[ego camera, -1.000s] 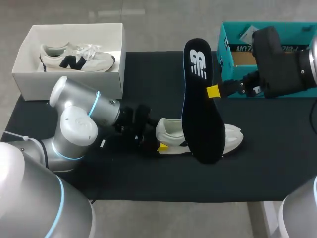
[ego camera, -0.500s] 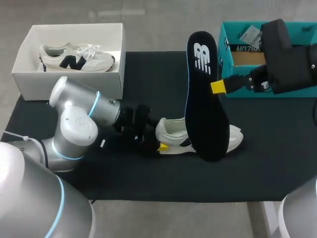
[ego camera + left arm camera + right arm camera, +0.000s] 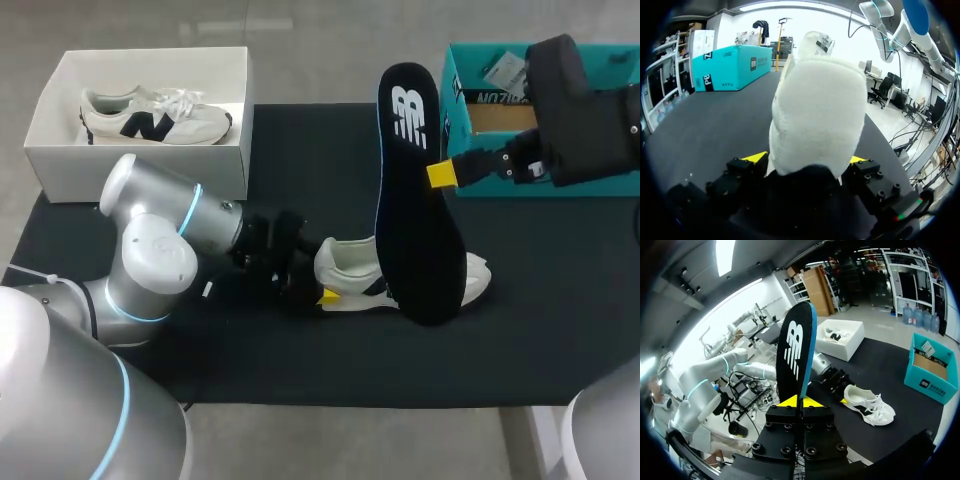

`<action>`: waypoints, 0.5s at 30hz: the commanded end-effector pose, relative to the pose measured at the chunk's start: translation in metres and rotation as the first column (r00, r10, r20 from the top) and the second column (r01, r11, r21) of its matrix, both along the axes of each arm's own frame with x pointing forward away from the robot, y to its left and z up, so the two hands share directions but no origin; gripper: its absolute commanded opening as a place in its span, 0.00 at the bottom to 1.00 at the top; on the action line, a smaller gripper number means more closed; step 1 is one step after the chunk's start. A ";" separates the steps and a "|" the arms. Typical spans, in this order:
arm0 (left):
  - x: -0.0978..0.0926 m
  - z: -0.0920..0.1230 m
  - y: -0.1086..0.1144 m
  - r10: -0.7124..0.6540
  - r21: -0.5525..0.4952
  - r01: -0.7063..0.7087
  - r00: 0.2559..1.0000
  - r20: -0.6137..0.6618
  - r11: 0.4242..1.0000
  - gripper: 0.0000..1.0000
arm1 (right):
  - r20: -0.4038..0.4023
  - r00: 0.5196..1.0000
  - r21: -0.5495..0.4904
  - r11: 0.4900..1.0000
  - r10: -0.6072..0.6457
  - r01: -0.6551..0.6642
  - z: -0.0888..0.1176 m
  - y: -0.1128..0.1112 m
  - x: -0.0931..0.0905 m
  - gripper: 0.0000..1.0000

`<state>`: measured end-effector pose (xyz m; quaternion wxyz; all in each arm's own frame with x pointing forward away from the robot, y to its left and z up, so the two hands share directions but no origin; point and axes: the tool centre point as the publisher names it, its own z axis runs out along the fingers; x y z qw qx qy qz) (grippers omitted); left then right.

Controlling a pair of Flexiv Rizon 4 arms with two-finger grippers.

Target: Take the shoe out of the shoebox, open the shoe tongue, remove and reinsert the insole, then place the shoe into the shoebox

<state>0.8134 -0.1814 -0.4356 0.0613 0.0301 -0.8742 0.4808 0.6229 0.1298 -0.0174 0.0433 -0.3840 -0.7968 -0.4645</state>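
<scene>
Your left jaws clamp the shoe (image 3: 345, 268) by its heel, bare desk (image 3: 560, 340) around it. Your right jaws pinch the insole (image 3: 410, 230).

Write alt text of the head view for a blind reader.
The right gripper holds a black insole over a white shoe, whose heel the left gripper grips. A white box with another shoe stands at left, a teal box at right.
</scene>
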 end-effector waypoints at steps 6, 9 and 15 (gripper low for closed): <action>0.004 0.002 0.003 0.000 0.054 -0.002 0.999 0.037 0.999 1.00 | -0.004 1.000 -0.002 1.000 0.002 -0.002 -0.001 0.004 0.004 0.00; 0.008 0.006 0.003 0.002 0.083 -0.006 0.999 0.047 0.997 1.00 | -0.004 1.000 -0.002 1.000 0.002 -0.002 -0.001 0.004 0.004 0.00; 0.014 0.016 0.003 0.011 0.148 -0.021 0.997 0.070 0.989 1.00 | -0.004 1.000 -0.002 1.000 0.002 -0.002 -0.001 0.004 0.004 0.00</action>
